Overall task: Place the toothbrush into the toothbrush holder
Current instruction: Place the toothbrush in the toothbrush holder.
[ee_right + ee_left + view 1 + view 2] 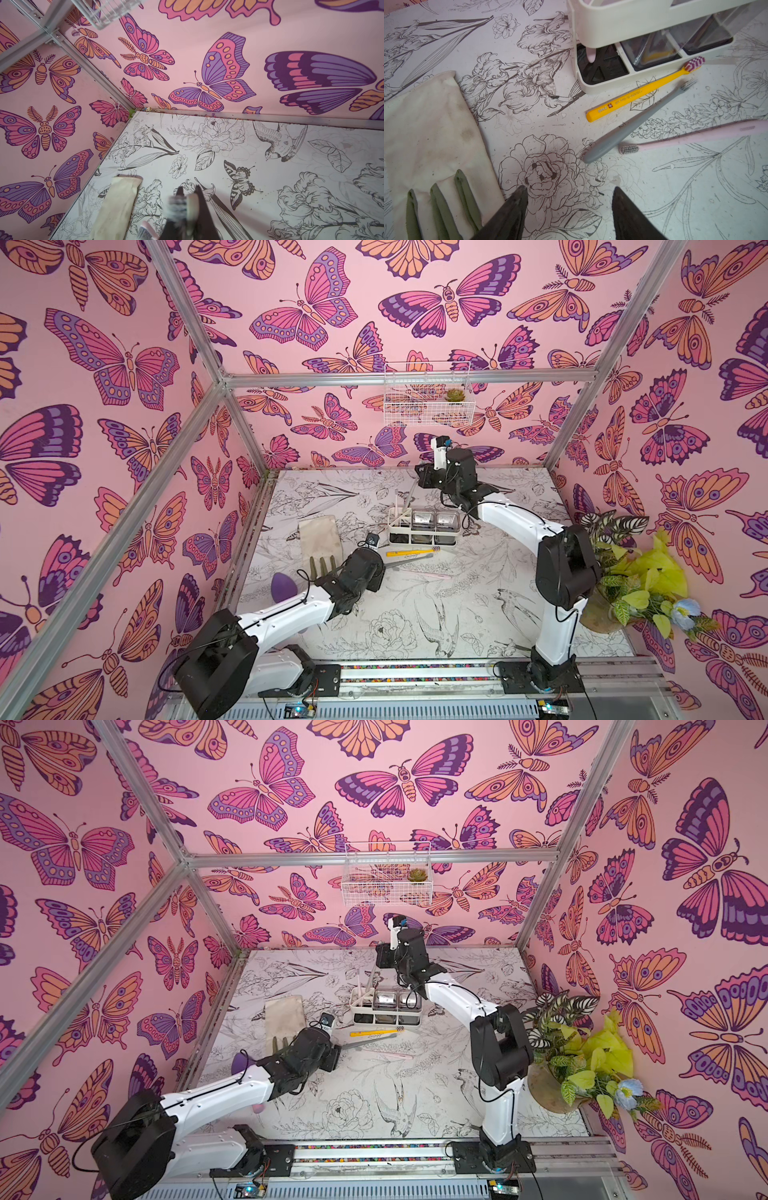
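Clamping a pale toothbrush (190,208) by its head, the right gripper (189,190) holds it slanted over the toothbrush holder (401,526) mid-frame; the left gripper (569,188), lower left, gapes empty.

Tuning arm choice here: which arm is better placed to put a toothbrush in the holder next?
Likely right: the right gripper is shut on a toothbrush slanting down to the toothbrush holder slots. The left gripper hangs open and empty, short of the grey toothbrush on the table.
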`<state>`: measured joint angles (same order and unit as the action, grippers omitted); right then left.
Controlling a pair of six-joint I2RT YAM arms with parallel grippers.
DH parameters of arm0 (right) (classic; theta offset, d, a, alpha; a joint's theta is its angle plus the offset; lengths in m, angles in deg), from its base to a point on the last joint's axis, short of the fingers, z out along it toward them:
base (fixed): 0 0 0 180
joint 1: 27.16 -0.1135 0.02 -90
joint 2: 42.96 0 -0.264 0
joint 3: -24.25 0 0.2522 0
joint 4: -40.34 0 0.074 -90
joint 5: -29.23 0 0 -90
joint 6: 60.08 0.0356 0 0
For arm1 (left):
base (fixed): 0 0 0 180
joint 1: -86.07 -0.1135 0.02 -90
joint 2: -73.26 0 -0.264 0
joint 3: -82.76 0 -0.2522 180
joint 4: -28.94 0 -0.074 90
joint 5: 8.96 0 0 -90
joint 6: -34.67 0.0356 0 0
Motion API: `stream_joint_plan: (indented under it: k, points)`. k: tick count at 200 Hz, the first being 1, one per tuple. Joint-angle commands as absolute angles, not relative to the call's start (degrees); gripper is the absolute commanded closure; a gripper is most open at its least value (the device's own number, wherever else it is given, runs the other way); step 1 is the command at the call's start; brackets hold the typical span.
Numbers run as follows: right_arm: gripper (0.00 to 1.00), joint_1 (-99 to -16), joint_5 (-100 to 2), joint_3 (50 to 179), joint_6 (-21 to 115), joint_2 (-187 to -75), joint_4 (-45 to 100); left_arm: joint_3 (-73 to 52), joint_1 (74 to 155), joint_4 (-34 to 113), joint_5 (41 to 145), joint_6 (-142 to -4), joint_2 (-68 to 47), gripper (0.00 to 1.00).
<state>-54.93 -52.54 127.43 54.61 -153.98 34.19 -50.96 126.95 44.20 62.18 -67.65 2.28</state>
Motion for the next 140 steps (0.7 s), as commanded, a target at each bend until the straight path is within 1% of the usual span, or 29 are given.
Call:
stream_joint_plan:
  k: [1,76,140]
  points:
    - [1.0,-55.72,-51.78,129.37,55.41,-154.82,34.18,-50.61,126.5,43.98,62.67,-67.79,2.33,0.35]
    - [1.0,-59.3,-55.12,128.61,50.72,-155.75,32.42,-50.61,126.5,43.93,62.67,-67.78,2.32,0.35]
    - [1.0,-61.49,-60.7,125.08,47.04,-154.6,33.03,-50.61,126.5,43.98,62.95,-67.78,2.14,0.35]
